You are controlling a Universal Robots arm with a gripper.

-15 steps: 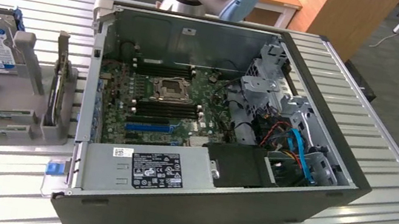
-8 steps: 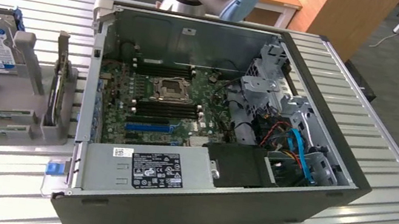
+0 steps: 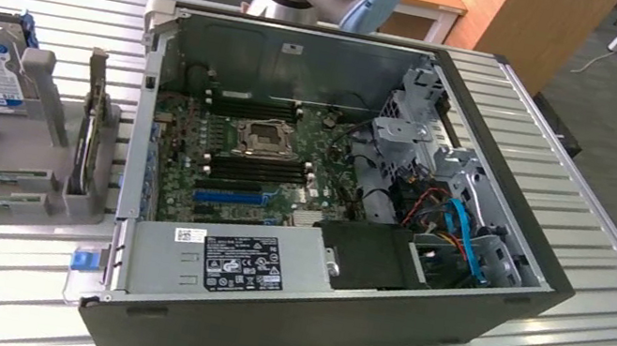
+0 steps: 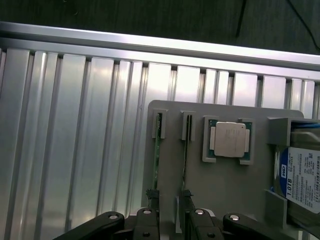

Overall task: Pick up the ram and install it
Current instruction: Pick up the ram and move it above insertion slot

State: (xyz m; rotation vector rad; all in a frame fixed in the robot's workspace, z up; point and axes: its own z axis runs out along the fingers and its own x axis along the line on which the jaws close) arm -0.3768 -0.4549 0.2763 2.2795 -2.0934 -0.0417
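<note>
Claw (image 4: 170, 202) spread, empty. Thin green ram stick (image 4: 156, 165) sits just under it in grey plastic holder (image 4: 225, 185). Pick and install both undone.

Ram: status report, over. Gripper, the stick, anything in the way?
Gripper open, holding nothing, hovering over gray holder. Two ram sticks on edge in its slots, not gripped. Nothing seen blocking them.

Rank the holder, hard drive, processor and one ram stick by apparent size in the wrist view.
1. Holder.
2. Hard drive, though cut off at the picture's edge.
3. Processor.
4. Ram stick: longer than the processor, but edge-on, so a thin strip.
</note>
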